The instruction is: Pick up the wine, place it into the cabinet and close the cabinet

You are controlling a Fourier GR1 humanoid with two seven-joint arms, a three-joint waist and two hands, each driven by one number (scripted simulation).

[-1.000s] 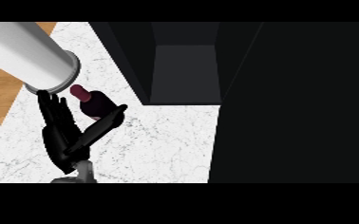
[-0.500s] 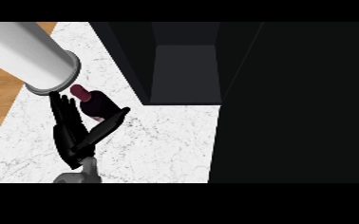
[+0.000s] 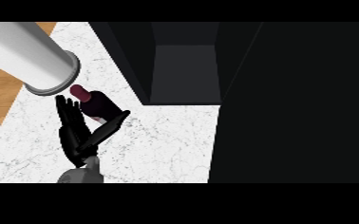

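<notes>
We record one black cabinet point(image 3: 280, 99), the largest item, filling the far edge and right side of one white marbled desk point(image 3: 161, 147). It stands open and shows one grey inner compartment point(image 3: 186, 73), with nothing visible inside.

One pale grey cylinder point(image 3: 32, 57) enters over the desk's far left corner; we cannot tell what it is.

One left robot hand point(image 3: 77, 133), black, comes in from the near edge at the desk's left side. Its fingers are stretched almost straight toward the far edge and the thumb is spread wide to the right, so it is open and has closed on nothing. The right robot hand does not show.

One dark wine bottle point(image 3: 98, 105) with a maroon top sits in the fork between those fingers and the thumb. It is just beside the cylinder's end and near the cabinet's left wall. We cannot tell whether it is upright or whether the hand touches it.

We judge the bottle rigid, weighty for its size, smooth enough to slip, breakable, and liable to roll. It is best taken round the wide body, fingers opposite the thumb, not at the narrow neck.
</notes>
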